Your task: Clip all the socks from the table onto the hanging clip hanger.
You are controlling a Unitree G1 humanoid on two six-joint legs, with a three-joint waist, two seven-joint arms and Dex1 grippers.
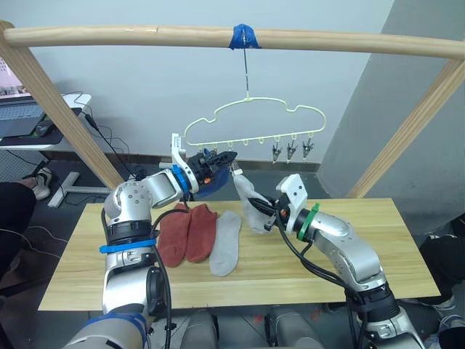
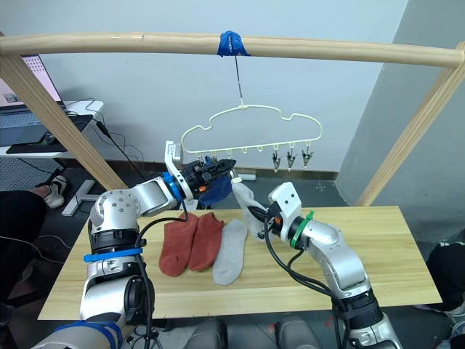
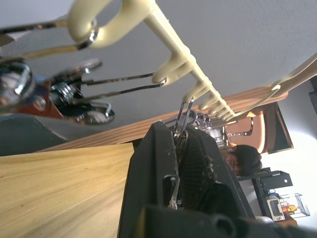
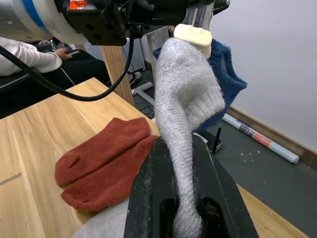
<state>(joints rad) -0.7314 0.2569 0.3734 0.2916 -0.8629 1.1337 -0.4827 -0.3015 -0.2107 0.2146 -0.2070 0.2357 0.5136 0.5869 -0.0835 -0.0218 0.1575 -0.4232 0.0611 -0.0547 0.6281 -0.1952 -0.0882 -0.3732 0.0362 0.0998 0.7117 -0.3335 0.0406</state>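
One limp grey sock [image 4: 185, 109] hangs pinched in right gripper [image 4: 179, 198]; left gripper [image 3: 181, 163] squeezes a hanger clip [image 3: 182, 121]; grip near the cuff.

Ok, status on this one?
Left gripper pinching a hanger clip. Right gripper shut on grey sock, raised to it. Nothing blocking.

— How many socks are showing around the table [image 1: 378, 240]?

— Two red socks [image 1: 189, 233] are lying side by side on the table, one grey sock [image 1: 227, 243] is lying just beside them, and a second grey sock [image 1: 251, 205] is hanging above the table. Some blue socks [image 1: 211, 185] are hanging beside it, but I cannot tell how many.

— And clips?

— Three bare clips [image 1: 290, 151] are dangling from the hanger [image 1: 254, 120] above the table; those at its other end are sitting behind the grippers. Two grippers are working there.
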